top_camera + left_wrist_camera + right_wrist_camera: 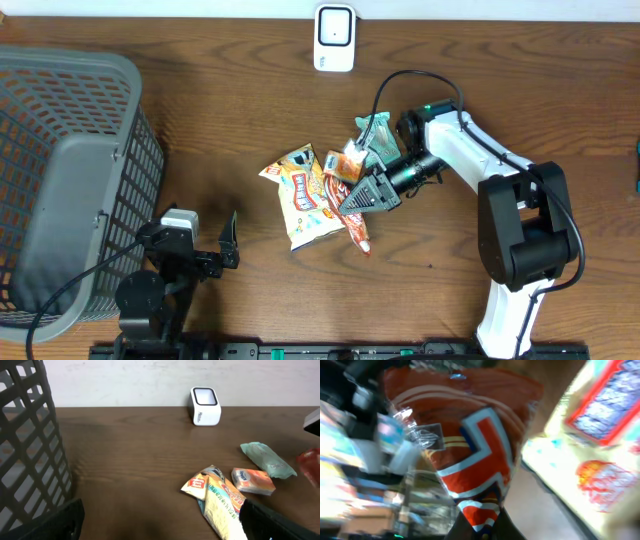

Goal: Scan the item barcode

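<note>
Right up against my right wrist lens is the red packet (480,475), striped in white and blue and blurred. My right gripper (348,205) is clenched tight on it. From overhead, the packet's lower end sticks out past my fingers toward the near side of the table, just beside the yellow bag (305,195). I cannot tell whether it is touching the wood. An orange packet (350,160) and a green packet (378,135) lie just behind that gripper. The scanner (334,38) stands upright at the far edge, well apart from the red packet. My left gripper (228,250) sits near the basket (70,170), with its jaws released wide and nothing between them.
</note>
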{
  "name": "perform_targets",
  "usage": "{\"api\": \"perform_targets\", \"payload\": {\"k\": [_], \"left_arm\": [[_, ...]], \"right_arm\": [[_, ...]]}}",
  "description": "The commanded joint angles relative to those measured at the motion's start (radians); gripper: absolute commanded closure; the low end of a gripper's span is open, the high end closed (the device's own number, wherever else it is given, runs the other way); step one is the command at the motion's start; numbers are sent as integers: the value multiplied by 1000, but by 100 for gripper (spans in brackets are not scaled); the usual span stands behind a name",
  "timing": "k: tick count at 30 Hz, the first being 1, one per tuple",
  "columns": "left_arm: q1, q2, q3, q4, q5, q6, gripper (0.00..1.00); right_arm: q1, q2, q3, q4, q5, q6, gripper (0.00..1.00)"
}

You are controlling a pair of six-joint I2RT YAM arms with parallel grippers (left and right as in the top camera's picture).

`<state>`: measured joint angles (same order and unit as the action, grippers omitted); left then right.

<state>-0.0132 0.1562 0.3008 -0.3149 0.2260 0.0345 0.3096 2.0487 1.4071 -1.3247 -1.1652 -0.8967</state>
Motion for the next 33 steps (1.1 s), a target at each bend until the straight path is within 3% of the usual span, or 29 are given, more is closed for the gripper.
{"api": "perform_targets", "payload": {"k": [1, 3, 5, 7, 14, 20, 24, 26, 30, 33], "left_arm": [[3, -2, -3, 1, -6, 14, 1], [3, -2, -3, 1, -6, 14, 1], [3, -2, -3, 1, -6, 14, 1], [3, -2, -3, 1, -6, 14, 1], [3, -2, -3, 1, -6, 14, 1], [3, -2, -3, 1, -6, 14, 1], [3, -2, -3, 1, -6, 14, 1], [3, -2, -3, 1, -6, 14, 1], [3, -2, -3, 1, -6, 14, 1], [3, -2, -3, 1, -6, 14, 1]], "right_arm": [[19, 5, -2, 136, 237, 68, 99], [31, 5, -5, 219, 385, 229, 99], [43, 5, -5, 343, 615, 505, 99], [53, 5, -4, 421, 756, 650, 99], [103, -10, -2, 439, 815, 632, 99], [159, -165, -2, 354, 694, 566, 99], [208, -227, -2, 352, 769, 570, 99], [222, -227, -2, 371, 870, 652, 99], [227, -200, -2, 427, 1196, 969, 99], [226, -155, -3, 495, 1215, 990, 99]]}}
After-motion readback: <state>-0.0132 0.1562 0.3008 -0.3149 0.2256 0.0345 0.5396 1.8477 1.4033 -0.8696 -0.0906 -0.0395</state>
